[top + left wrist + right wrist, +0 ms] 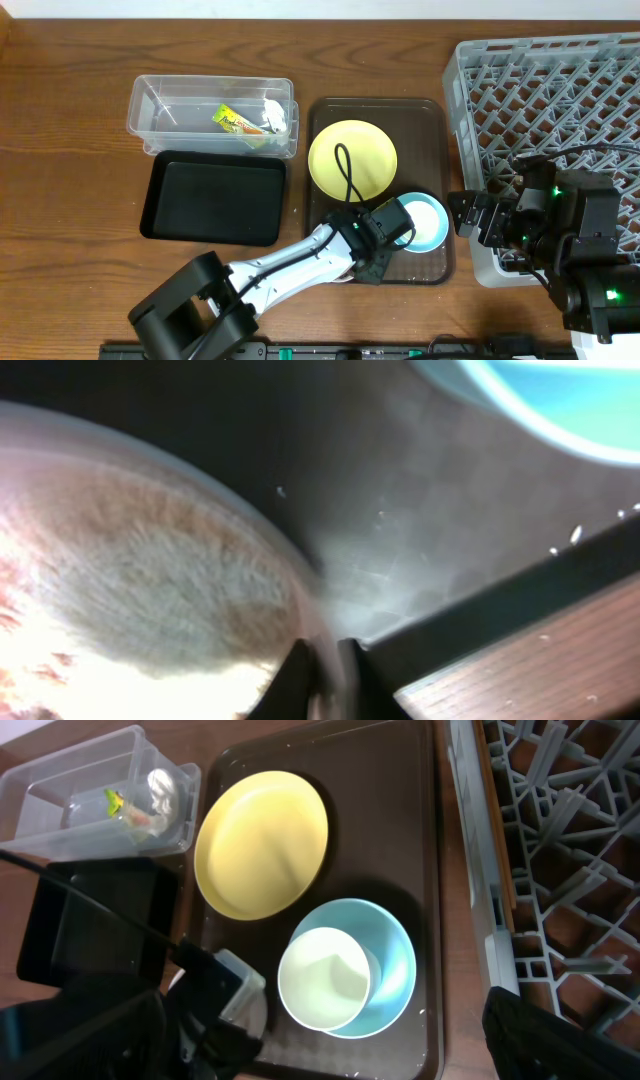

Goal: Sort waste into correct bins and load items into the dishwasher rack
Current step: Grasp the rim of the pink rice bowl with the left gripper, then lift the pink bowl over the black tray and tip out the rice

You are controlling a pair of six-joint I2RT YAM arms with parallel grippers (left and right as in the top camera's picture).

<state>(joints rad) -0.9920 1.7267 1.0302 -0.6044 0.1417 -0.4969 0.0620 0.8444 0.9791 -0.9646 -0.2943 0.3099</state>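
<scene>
**Left claw low at the tray's near edge**

Closest to us, the left gripper [323, 672] is down at the front lip of the brown tray [400, 810]. Its fingers are drawn narrow on either side of a pale round rim [150, 580]. The wrist view is too blurred for us to name that dish, or to tell whether the fingers are actually pinching it. A few whitish specks [576, 534] lie along the tray's edge just beside it.

Over to the right, the right gripper [462, 213] hangs above the rack's near-left corner, spread wide and empty.

Moving up the tray, we see the white bowl [325, 978] nested in the blue bowl [395, 960]. Beyond them, the yellow plate [262, 845] lies flat.

Left of the tray sits the black tray [212, 197]. Behind it, the clear tub [170, 110] holds the wrapper [233, 121] and some white paper [273, 115]. At far right, the grey rack [560, 90] has none of the dishes in it.
</scene>
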